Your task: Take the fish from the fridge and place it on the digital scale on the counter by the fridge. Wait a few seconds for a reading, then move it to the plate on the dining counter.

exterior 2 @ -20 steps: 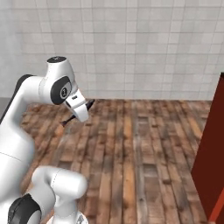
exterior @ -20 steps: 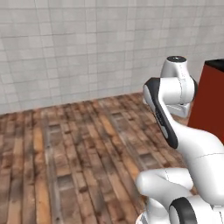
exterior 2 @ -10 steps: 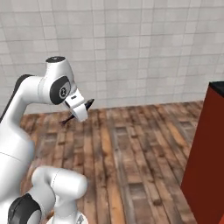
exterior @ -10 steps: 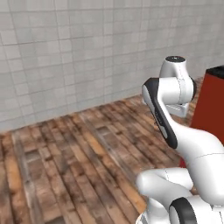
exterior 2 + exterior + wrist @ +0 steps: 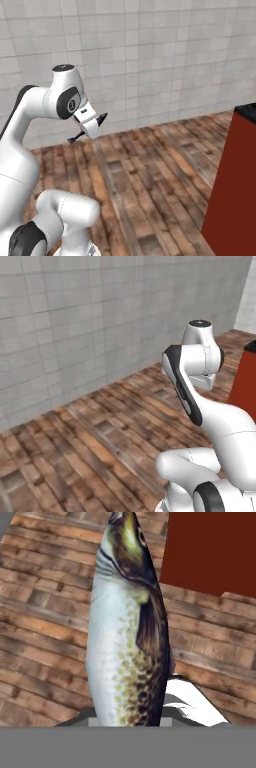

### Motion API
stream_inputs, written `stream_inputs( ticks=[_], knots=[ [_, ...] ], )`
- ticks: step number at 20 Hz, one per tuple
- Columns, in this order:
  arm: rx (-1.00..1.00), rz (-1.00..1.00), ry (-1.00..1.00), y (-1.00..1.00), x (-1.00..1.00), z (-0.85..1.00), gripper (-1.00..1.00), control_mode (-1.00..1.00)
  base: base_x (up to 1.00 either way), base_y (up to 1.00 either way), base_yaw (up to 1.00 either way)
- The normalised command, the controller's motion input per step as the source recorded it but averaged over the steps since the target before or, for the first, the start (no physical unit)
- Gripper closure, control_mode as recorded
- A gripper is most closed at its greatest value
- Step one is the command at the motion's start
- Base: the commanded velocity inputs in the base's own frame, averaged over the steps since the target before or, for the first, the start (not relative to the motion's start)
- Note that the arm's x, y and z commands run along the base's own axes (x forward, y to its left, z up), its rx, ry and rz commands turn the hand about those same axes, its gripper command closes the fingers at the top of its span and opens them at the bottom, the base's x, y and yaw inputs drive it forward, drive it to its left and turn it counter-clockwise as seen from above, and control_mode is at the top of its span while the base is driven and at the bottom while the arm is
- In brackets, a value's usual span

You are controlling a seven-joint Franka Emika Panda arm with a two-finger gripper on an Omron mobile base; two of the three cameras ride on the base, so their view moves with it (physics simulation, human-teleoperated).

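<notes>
The fish [image 5: 127, 637], silver-bellied with a dark mottled back, stands lengthwise up the hand view, close to the camera. In the right base view my gripper [image 5: 89, 131] hangs at chest height over the wooden floor, shut on the fish [image 5: 102, 119], whose dark ends stick out on both sides of the hand. The dining counter [image 5: 232, 190] rises at the right edge as a plain red panel under a black top. Its red front also appears as the dining counter [image 5: 246, 381] in the left base view and the dining counter [image 5: 210, 547] in the hand view.
A wooden plank floor [image 5: 150, 185] spreads ahead of the base. A pale grey tiled wall [image 5: 100, 321] closes the far side. My own white arm [image 5: 192, 376] fills the right of the left base view.
The whole picture has shifted: the base has driven and turned, so wall, floor and the red counter slide across both base views. Arm and fish keep the same pose.
</notes>
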Motion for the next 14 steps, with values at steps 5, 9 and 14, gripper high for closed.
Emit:
stream_inputs(
  ticks=[5,9,14],
  knots=[
    [0.00,0.00,0.00,0.00,0.00,0.00,1.00,1.00,1.00,0.18,-0.39],
    [0.00,0.00,0.00,0.00,0.00,0.00,1.00,1.00,1.00,0.17,-0.39],
    [0.00,0.00,0.00,0.00,0.00,0.00,1.00,1.00,1.00,0.16,-0.38]
  ],
)
